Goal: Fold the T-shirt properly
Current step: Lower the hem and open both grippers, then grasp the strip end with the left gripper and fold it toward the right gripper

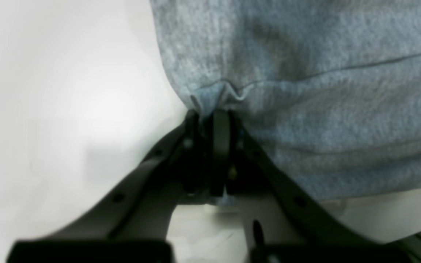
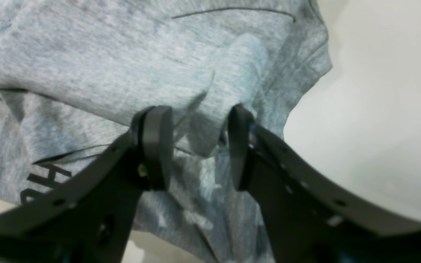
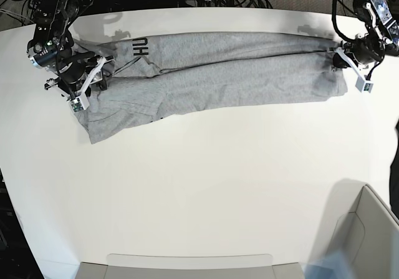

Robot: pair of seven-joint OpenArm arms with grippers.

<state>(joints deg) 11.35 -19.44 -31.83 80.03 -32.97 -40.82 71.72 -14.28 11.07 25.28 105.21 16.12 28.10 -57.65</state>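
The T-shirt [image 3: 212, 80] stretches across the far part of the white surface [image 3: 199, 192], an arm at each end. A box wall [image 3: 368, 235] stands at the near corner beside the left arm.

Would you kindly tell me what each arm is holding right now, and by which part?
The left gripper pinches the T-shirt at its edge. The right gripper's jaws stand open around a raised fold of the fabric, not closed on it.

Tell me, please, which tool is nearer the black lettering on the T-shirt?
Right. The right tool straddles a fold of the T-shirt beside the lettering; the left tool pinches the opposite end.
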